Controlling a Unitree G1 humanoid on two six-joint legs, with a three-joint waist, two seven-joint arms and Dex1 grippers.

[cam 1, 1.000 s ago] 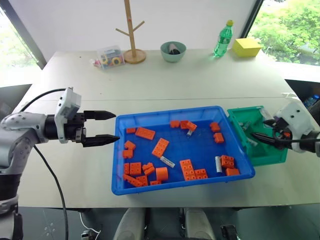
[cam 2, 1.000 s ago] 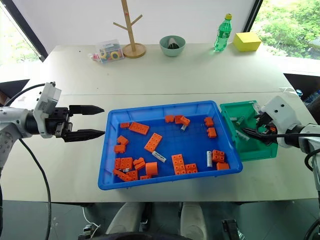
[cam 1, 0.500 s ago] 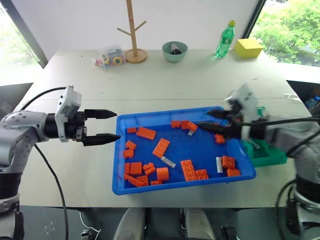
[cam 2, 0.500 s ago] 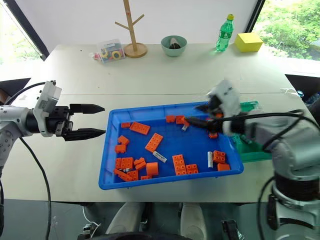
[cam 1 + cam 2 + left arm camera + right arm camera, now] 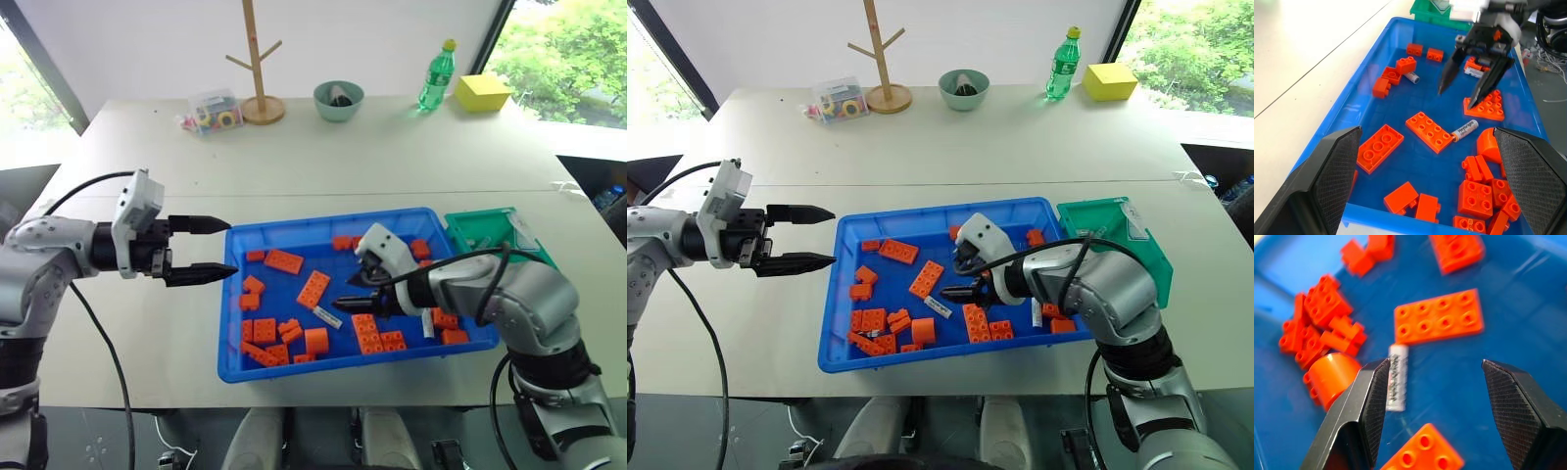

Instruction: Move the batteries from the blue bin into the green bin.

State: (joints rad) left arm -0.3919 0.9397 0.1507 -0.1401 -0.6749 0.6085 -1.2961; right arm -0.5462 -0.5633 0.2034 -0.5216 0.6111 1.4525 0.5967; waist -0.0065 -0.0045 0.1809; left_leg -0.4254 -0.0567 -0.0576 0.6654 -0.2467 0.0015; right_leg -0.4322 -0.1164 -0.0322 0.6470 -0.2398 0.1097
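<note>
- Right gripper (image 5: pixel 345 295) low over the middle of the blue bin (image 5: pixel 245 367), fingers apart and empty, aimed down and leftward at a battery (image 5: pixel 328 317) lying flat on the bin floor.
- That battery (image 5: pixel 1397 377) just beside a long orange brick (image 5: pixel 1439 322) and close to an orange cylinder block (image 5: pixel 1331 378); seen from the right wrist, off to one side and next to one finger, not centred in the gap.
- Risk: closing from this offset likely to pinch only the battery's end, or to nudge it so that it rolls away across the smooth floor.
- Risk: coming down crooked could catch the brick or the cylinder block along with the battery, or instead of it.
- Two more batteries in the blue bin: one near the right wall (image 5: pixel 428 322), one toward the far side (image 5: pixel 372 259), each beside bricks.
- Green bin (image 5: pixel 495 218) touching the blue bin's far right corner, partly behind the right arm; a weak grip could drop the battery on the way there.
- Left gripper (image 5: pixel 214 249) outside the blue bin's left wall, fingers apart, empty.
</note>
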